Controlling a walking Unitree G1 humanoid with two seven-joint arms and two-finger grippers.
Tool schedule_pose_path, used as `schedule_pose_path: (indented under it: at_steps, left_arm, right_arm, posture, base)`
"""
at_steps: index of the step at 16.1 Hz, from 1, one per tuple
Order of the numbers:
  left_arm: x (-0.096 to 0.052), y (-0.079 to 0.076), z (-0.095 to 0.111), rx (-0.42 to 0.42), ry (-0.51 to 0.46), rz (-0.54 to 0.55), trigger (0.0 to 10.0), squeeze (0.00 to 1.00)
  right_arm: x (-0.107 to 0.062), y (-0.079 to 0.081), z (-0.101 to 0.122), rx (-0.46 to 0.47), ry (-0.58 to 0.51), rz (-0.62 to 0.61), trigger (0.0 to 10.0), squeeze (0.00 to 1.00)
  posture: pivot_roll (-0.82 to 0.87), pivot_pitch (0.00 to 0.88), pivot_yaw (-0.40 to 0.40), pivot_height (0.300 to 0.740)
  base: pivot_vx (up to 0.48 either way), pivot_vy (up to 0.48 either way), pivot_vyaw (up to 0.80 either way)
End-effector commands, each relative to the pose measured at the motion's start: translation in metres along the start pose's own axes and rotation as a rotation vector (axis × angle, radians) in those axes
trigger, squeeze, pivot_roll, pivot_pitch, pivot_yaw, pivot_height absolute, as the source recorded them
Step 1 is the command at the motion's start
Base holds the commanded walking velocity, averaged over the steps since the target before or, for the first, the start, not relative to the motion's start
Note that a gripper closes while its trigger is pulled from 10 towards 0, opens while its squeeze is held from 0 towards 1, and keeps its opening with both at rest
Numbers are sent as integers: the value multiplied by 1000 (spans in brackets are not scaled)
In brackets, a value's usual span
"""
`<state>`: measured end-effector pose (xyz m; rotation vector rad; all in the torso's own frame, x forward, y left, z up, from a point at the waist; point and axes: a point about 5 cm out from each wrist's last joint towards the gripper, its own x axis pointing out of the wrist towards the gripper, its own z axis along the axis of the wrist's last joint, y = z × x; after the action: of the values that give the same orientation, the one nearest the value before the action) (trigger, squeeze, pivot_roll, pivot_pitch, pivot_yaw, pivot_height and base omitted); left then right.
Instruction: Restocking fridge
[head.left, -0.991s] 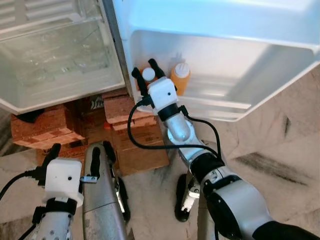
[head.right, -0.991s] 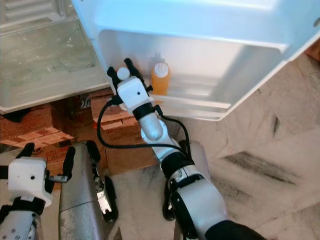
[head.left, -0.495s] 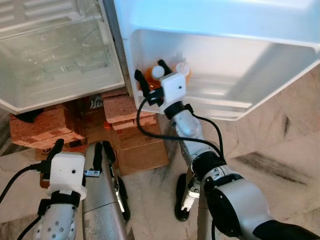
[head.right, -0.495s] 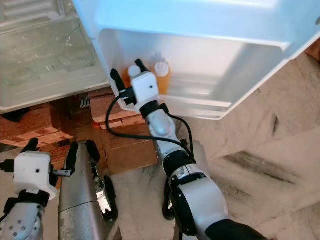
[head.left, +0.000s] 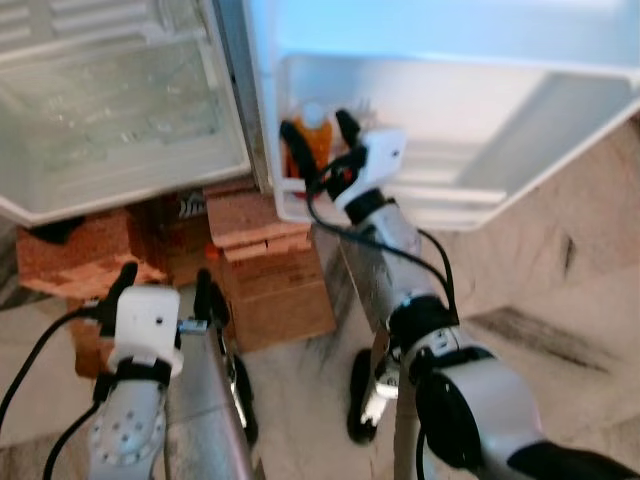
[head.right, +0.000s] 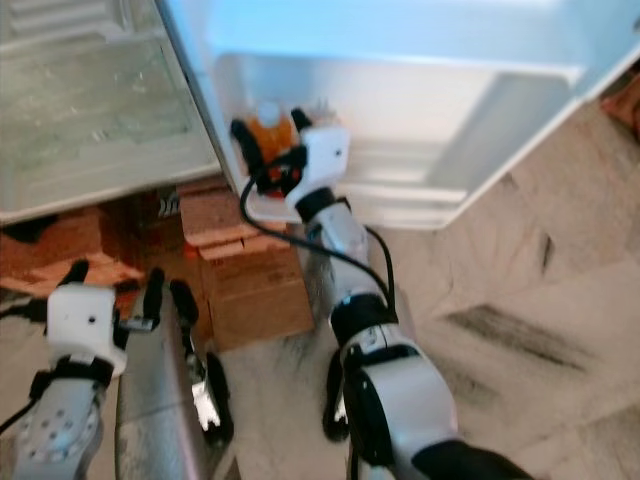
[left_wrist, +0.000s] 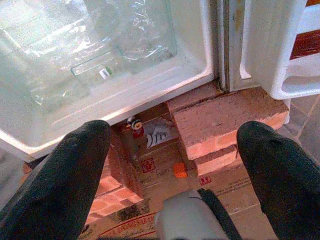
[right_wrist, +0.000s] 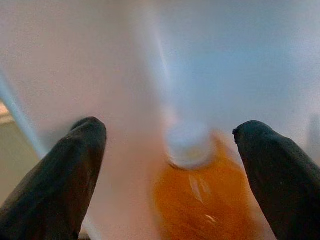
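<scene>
Where the right pincer (head.left: 312, 140) stands released around an orange bottle (right_wrist: 200, 195) in the fridge door shelf (head.left: 480, 185): withdrawal snag could topple it; left pincer (left_wrist: 170, 160) released, idle.

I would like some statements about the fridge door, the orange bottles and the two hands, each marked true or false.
1. The right hand is at the fridge door shelf. True.
2. The right hand is closed on an orange bottle. False: its fingers stand open, the bottle between them, apart from both.
3. The bottle has a white cap. True.
4. The left hand is inside the fridge. False: it is low, over the bricks and cardboard under the fridge.
5. The left hand holds a bottle. False: it is open and empty.
</scene>
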<state>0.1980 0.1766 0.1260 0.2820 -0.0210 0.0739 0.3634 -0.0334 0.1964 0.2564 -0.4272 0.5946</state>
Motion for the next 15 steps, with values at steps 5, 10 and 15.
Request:
schedule_pose_path:
  at_steps: [5, 10, 15]
  left_arm:
    - [19, -9, -6, -24, -27, 17, 10000, 0]
    - [41, -17, -6, -43, -69, 20, 10000, 0]
    - [47, -11, -15, -33, -63, 26, 10000, 0]
  right_arm:
    - [31, 29, 34, 170, -117, 135, 10000, 1000]
    - [25, 17, 56, 155, -138, 223, 10000, 1000]
    - [-56, -22, 38, -56, 57, 187, 10000, 0]
  posture:
    - [309, 209, -95, 476]
    - [260, 127, -90, 476]
    - [196, 50, -68, 476]
  base:
    - [0, 0, 0]
    - [0, 0, 0]
    - [0, 0, 0]
